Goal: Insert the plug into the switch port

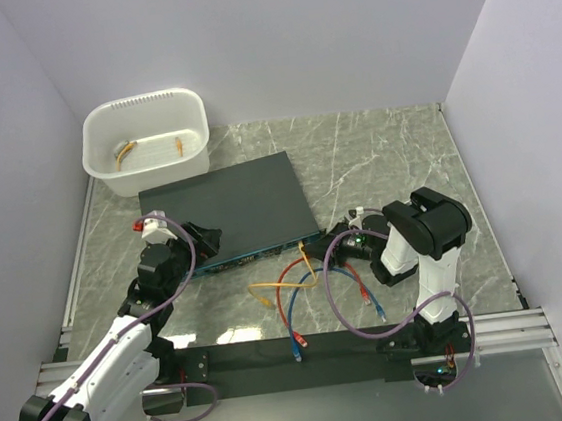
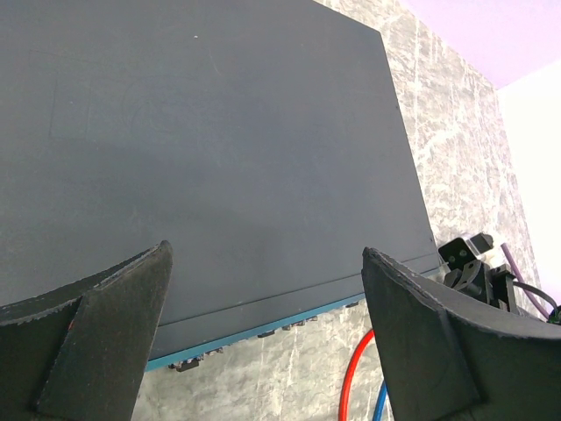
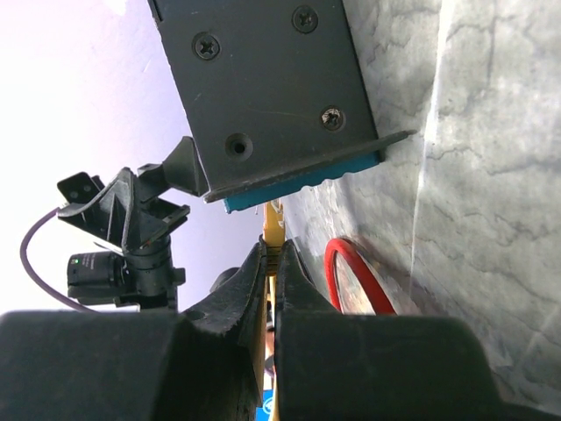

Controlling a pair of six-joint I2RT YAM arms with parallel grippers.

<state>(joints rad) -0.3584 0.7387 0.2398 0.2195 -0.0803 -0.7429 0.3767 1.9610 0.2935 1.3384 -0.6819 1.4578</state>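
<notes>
Top view: found the network switch (image 1: pixel 230 208) lying mid-frame, its teal front face (image 1: pixel 251 258) turned toward the bottom of the frame, with each switch port (image 1: pixel 300 243) along it too small to tell apart. Placed the right gripper (image 1: pixel 333 248) just right of that face's right end, clamped on the yellow-cabled plug (image 1: pixel 307 256), with the plug at or just off the face. Placed the left gripper (image 1: pixel 200 241) at the face's left end, over the box's corner, so judged the right arm the nearer one for the insertion. Left wrist view: saw both fingers (image 2: pixel 114 324) spread wide and holding nothing, the switch top filling the frame between them, the teal face running along the lower edge. Right wrist view: saw the fingers (image 3: pixel 237 289) pressed together on the yellow cable (image 3: pixel 271 346), the plug (image 3: pixel 273 213) pointing up-frame, long axis roughly square to the teal face just above it; touching or barely apart, could not tell. Judged the coming push to run up-frame along that axis.
</notes>
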